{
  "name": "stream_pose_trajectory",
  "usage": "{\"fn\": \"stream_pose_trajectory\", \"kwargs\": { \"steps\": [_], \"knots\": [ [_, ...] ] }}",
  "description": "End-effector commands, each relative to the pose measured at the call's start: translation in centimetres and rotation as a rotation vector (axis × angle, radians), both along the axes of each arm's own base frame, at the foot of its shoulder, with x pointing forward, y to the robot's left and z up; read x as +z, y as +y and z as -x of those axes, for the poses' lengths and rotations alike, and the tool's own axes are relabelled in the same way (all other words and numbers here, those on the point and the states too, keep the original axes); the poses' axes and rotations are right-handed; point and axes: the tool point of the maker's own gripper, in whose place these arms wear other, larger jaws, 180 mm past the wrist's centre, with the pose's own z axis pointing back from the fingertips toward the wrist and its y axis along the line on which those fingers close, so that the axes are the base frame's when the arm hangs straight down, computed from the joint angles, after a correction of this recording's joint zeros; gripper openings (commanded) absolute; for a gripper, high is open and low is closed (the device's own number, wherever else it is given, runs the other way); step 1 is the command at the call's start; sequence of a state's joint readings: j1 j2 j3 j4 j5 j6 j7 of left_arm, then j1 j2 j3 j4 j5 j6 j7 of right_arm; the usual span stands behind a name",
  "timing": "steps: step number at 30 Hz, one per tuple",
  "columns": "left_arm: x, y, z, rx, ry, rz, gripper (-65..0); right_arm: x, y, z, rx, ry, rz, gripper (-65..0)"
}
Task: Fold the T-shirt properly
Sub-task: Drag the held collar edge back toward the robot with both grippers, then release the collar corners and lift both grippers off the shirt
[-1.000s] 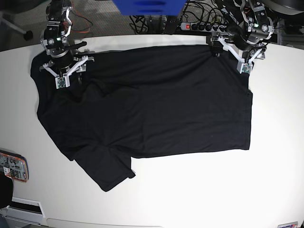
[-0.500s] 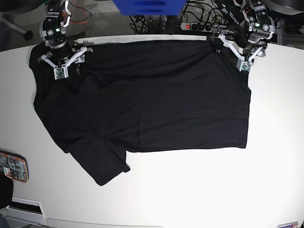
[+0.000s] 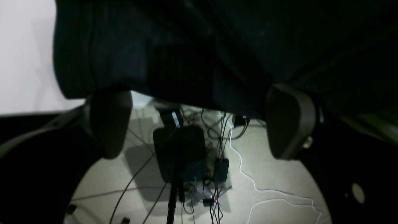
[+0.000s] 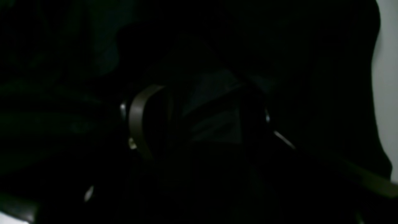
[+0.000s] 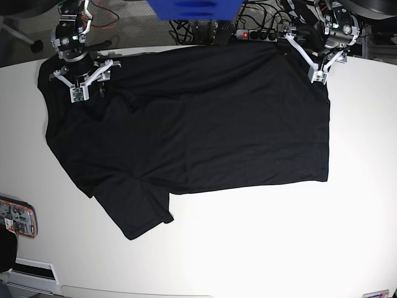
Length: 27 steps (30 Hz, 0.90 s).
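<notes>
Since a second ago, both arms drawn back toward the far edge of the desk (image 5: pixel 248 248), and the T-shirt (image 5: pixel 198 124) dragged and smoothed with them, its far hem now reaching that edge. Left gripper (image 5: pixel 308 54) at the far right corner of the cloth, jaws spread wide and empty; in the left wrist view, both fingers (image 3: pixel 290 121) apart, with cloth just beyond them and floor cables between. Right gripper (image 5: pixel 85 77) at the far left, over the shoulder region, jaws also standing apart; dark cloth below them in the right wrist view, no pinch evident. T-shirt lying flat, long axis running left to right, near sleeve (image 5: pixel 139 211) trailing toward the near left. Probably still spreading, no fold yet begun. For a next fold: garment lying nearward of both grippers, each already beside a far corner; near sleeve closer to the right arm.
</notes>
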State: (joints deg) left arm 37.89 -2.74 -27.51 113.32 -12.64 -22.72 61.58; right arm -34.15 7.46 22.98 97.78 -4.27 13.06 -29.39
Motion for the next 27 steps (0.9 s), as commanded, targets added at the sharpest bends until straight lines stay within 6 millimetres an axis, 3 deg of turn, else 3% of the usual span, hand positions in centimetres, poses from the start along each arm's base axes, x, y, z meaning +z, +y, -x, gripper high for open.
{"fn": "stream_pose_trajectory", "kwargs": {
  "steps": [1,8,18,21,27],
  "knots": [
    [-0.7,0.2,3.0,0.003,0.128,-0.013,0.0,-4.0,-2.0,7.7,0.004,0.367,0.120,-27.7],
    [0.0,0.3,2.1,-0.005,0.094,-0.024,0.0,-4.0,-1.9,7.7,0.007,0.372,0.121,-27.7],
    [1.9,0.6,0.5,-0.013,0.025,-0.056,0.0,-1.3,0.5,4.5,0.006,0.256,0.095,-27.6],
    [2.5,1.3,0.2,0.003,0.006,-0.076,0.0,-0.1,1.7,2.5,0.027,0.223,0.092,-27.6],
    [3.0,1.4,-0.3,0.000,-0.015,-0.085,0.0,1.3,2.9,1.6,0.059,0.208,0.097,-27.6]
  ]
}}
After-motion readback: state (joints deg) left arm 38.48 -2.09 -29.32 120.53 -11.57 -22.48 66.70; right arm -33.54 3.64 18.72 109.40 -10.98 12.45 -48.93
